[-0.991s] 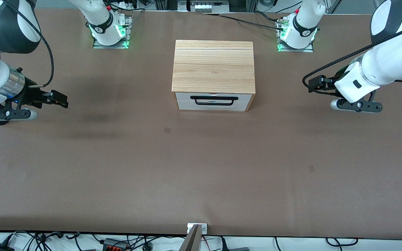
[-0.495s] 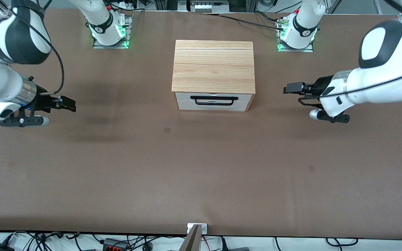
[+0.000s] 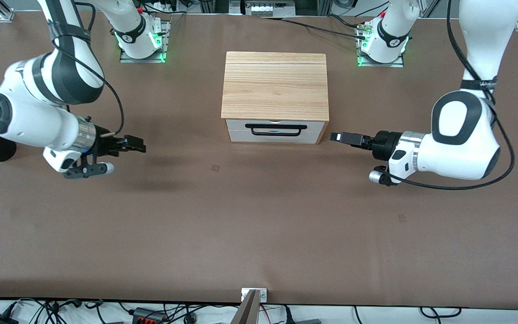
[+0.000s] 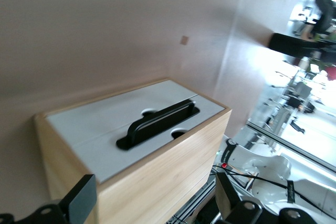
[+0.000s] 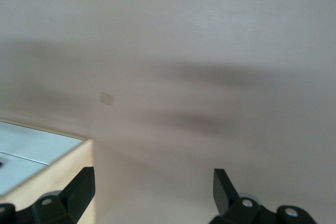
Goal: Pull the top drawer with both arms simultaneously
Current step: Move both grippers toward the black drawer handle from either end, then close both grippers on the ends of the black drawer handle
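Sitting shut, top drawer [image 3: 275, 131] between left tool [image 3: 341, 137], right tool [image 3: 136, 144].

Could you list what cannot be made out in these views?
- Inside of the top drawer: hidden in all views; it is shut in the wooden box.
- Left gripper: seen edge-on from the front, fingertips visible in its wrist view.
- Right wrist view: motion-blurred; the handle is out of frame.

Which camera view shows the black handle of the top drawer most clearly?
The left wrist view: the handle appears large across the top drawer. The front view shows it small but complete. The right wrist view shows only a corner of the white front, no handle.
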